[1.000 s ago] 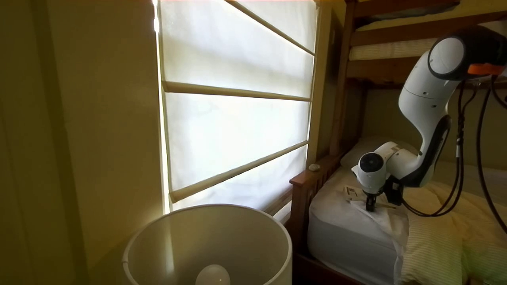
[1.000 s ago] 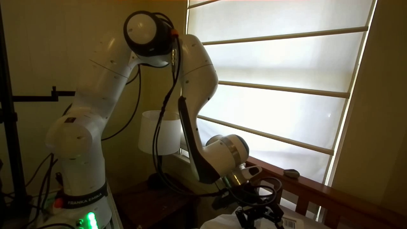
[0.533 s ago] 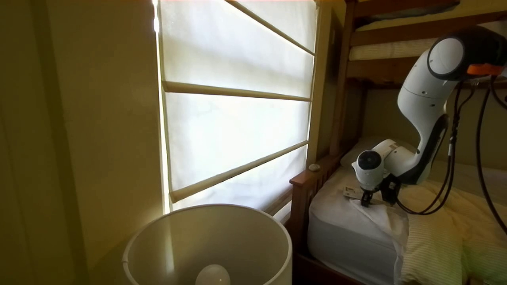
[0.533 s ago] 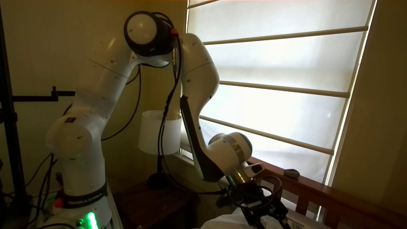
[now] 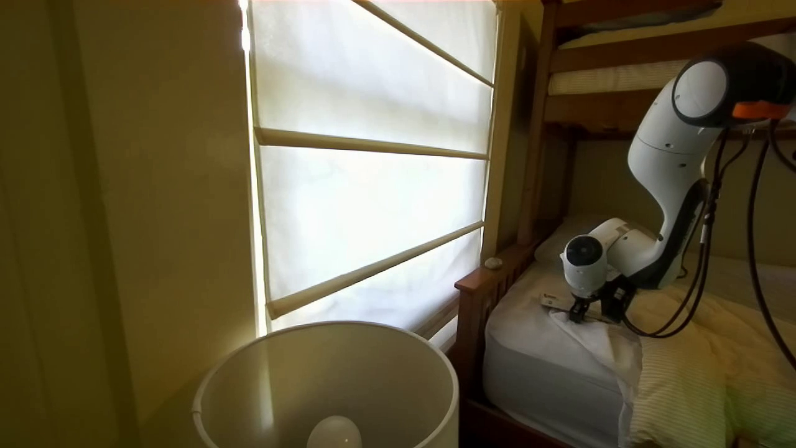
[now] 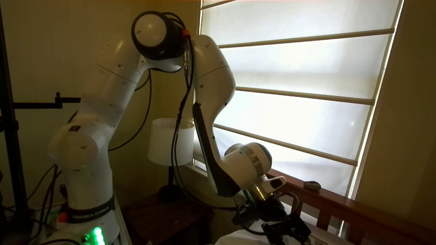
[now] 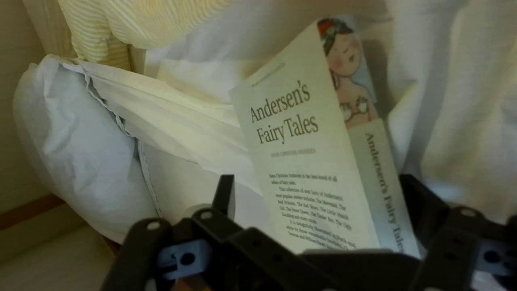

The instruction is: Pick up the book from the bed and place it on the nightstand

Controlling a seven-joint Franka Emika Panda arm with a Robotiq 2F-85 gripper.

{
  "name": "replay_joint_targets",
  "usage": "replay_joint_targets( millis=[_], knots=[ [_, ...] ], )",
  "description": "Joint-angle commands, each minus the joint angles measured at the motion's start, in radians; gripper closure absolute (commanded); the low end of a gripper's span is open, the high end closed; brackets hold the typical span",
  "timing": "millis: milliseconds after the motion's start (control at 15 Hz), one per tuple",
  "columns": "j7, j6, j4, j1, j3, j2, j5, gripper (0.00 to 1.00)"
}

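The book (image 7: 299,141), a pale paperback titled Andersen's Fairy Tales, lies on the bed (image 5: 528,336) with its back cover and spine showing in the wrist view. My gripper (image 7: 319,190) is open over its near end. One finger (image 7: 224,196) stands apart from the cover's left edge above the sheet. The opposite finger is close beside the spine; whether it touches I cannot tell. The book's near end is hidden behind the gripper. In an exterior view the nightstand (image 6: 160,221) is a dark brown wooden surface left of the bed.
A lamp with a white shade (image 6: 172,143) stands on the nightstand, and its shade (image 5: 326,386) looms close in an exterior view. The wooden bed end (image 6: 340,200) carries a small stone (image 6: 312,185). Rumpled striped bedding (image 5: 696,373) lies nearby. Cables hang from the arm.
The gripper has shifted slightly toward the wooden bed end and turned a little at the wrist. Its jaws have stayed open. Less of the book's barcode end shows in the exterior views.
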Motion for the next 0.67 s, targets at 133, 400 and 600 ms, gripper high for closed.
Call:
replay_joint_targets(
  millis=[133,400,600],
  knots=[
    [0.053,-0.006,0.012,-0.012,-0.008,-0.007,-0.009,0.00],
    [0.078,0.004,0.013,-0.014,-0.010,-0.021,-0.020,0.01],
    [0.091,0.003,0.015,-0.010,-0.010,-0.037,-0.029,0.00]
  ],
)
